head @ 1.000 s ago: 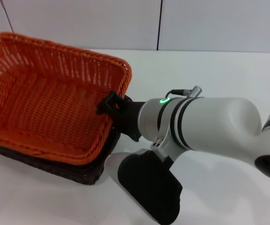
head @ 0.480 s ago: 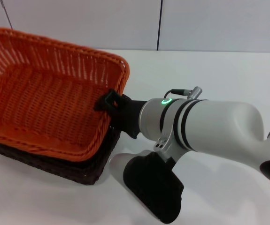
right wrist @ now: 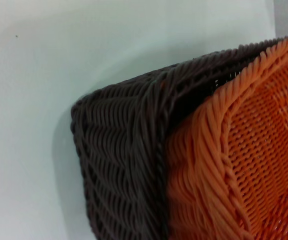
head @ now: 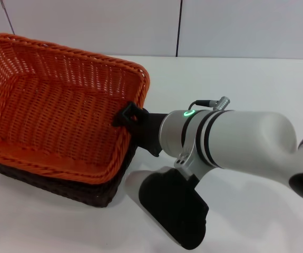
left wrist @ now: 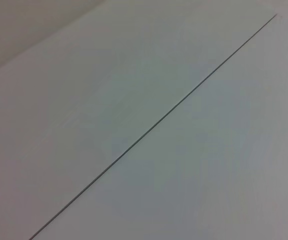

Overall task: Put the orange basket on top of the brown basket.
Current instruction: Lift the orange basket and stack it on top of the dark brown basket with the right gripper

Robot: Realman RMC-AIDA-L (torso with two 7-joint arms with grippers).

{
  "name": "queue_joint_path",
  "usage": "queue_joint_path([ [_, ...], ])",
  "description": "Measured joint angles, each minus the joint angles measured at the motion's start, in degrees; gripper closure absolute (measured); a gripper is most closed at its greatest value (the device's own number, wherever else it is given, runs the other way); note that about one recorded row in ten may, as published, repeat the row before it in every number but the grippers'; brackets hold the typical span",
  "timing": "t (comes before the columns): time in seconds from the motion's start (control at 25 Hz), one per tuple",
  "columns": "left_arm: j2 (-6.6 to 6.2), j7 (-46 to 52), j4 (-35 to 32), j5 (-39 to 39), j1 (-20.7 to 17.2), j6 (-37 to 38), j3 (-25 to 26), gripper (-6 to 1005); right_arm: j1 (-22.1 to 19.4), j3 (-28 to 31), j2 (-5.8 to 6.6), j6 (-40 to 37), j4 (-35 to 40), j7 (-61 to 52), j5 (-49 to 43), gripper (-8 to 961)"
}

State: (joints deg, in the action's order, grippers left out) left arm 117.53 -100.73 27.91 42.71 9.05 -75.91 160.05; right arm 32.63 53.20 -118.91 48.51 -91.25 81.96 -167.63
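Note:
The orange basket rests nested in the brown basket at the left of the head view, its far end tilted up a little. Only the brown basket's lower wall shows beneath it. My right gripper is at the orange basket's right rim, with one black finger hooked over the rim inside the basket, shut on it. The right wrist view shows a corner of the brown basket with the orange basket inside it. My left gripper is out of view.
The white table stretches to the right and front of the baskets. A grey wall with a dark seam stands behind. My right arm's white forearm crosses the table's right half. The left wrist view shows only a plain surface with a thin seam.
The orange basket has shifted slightly right with my right gripper.

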Motion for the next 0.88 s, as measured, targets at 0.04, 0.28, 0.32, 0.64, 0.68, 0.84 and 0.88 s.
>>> queue_joint_path([
  [0.04,-0.02,0.0,-0.1,0.0,0.0,0.0,0.0,264,0.4,0.3,-0.13,1.5,-0.4,-0.8,0.0,655],
  [0.28,-0.20,0.1,-0.4,0.0,0.3,0.2,0.0,265,5.2,0.8,-0.11,8.5,-1.1,-8.4,0.1,664],
  [0.32,-0.20,0.1,-0.4,0.0,0.4,0.3,-0.1,265,5.3,0.8,-0.12,8.9,-1.2,-8.5,0.1,667],
  [0.64,-0.28,0.1,-0.4,0.0,0.4,0.3,-0.4,265,8.8,1.2,-0.13,12.9,-1.1,-13.9,0.1,615],
  [0.68,-0.28,0.2,-0.4,0.0,0.4,0.3,-0.4,265,9.0,1.3,-0.12,13.0,-1.0,-14.1,0.1,583],
  [0.84,-0.38,0.7,-0.4,0.0,0.4,0.3,-0.5,265,9.2,1.9,-0.09,13.2,-1.6,-14.7,0.1,452],
  [0.88,-0.43,0.8,-0.4,0.0,0.3,0.3,-0.5,265,9.1,2.1,-0.10,13.2,-2.0,-14.7,0.1,450],
])
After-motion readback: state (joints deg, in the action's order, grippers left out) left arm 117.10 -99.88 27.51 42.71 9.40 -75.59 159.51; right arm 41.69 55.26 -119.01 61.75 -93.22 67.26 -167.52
